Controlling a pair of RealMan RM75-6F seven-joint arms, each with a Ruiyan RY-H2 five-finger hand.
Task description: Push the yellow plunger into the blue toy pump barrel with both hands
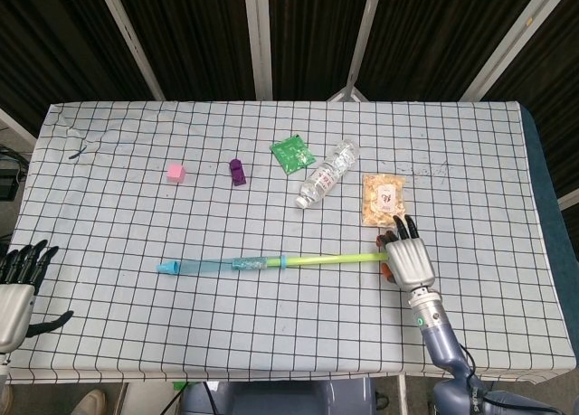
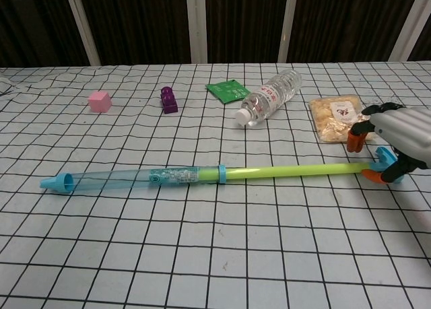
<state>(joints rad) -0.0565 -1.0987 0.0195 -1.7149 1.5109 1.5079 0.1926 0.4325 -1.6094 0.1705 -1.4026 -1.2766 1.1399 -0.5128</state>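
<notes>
Right hand [image 2: 397, 137] open around the plunger's blue [image 2: 296, 169] handle; left hand [image 1: 18, 284] spread off-table.

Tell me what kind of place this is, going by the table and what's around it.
Probably a robot lab or data-collection bench, not a home. The table wears a gridded white cloth, dark panels with pale struts back it, and unrelated props are scattered about: a toy pump, a water bottle, a pink cube.

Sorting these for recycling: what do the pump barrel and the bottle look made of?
Blue pump barrel: likely clear tinted plastic, glossy; the grid cloth shows through it. Bottle: thin clear plastic by the look, ribbed and see-through, with a printed label.
</notes>
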